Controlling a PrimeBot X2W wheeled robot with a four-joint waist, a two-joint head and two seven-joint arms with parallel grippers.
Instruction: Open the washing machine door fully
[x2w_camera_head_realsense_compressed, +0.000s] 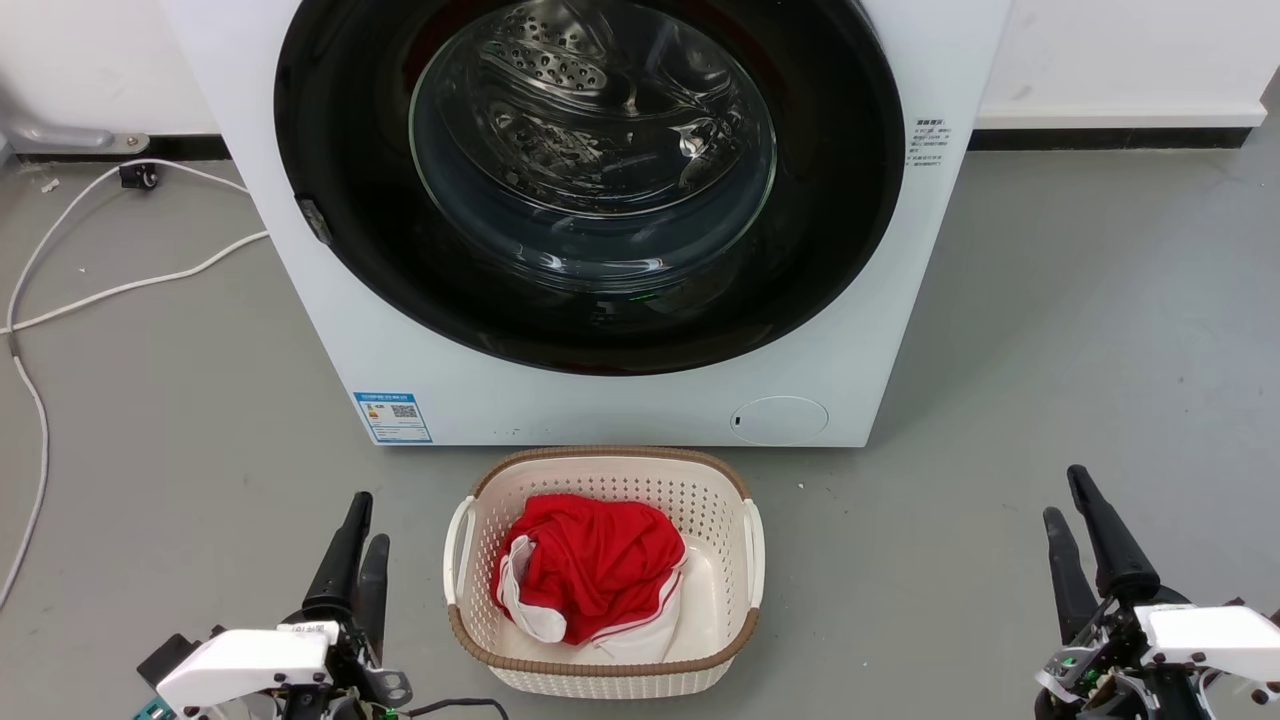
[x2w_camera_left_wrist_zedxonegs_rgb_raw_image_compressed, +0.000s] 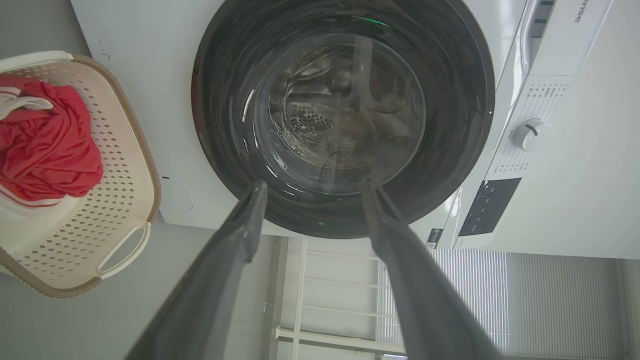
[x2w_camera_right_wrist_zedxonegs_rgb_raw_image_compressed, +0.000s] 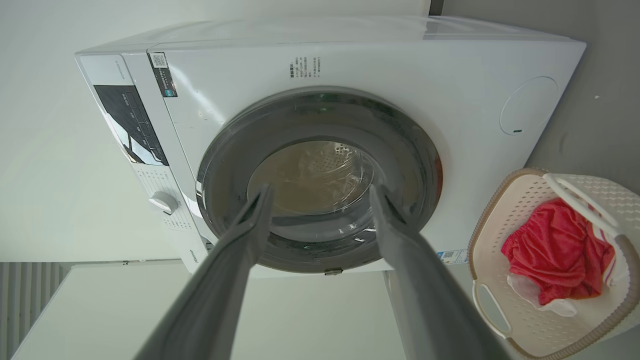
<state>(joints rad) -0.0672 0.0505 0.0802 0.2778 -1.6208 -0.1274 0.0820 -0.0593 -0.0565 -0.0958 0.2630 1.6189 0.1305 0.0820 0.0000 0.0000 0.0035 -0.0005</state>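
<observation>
Left gripper (x2w_camera_head_realsense_compressed: 368, 522): near left, 2 fingers spread apart, nothing in them, well short of the machine.
Right gripper (x2w_camera_head_realsense_compressed: 1064, 495): near right, same deal, fingers apart and empty.
Basket (x2w_camera_head_realsense_compressed: 600, 456): cream, on the floor between the 2 grippers, with a red and white cloth (x2w_camera_head_realsense_compressed: 590, 565) bunched inside.
Washing machine door (x2w_camera_head_realsense_compressed: 590, 180): far centre, shut flush against the front.
Washing machine (x2w_camera_head_realsense_compressed: 600, 410): just behind the basket, blue sticker (x2w_camera_head_realsense_compressed: 393, 416) low left, round flap (x2w_camera_head_realsense_compressed: 778, 420) low right.
Cable (x2w_camera_head_realsense_compressed: 100, 290): white, looping over the floor far left.
</observation>
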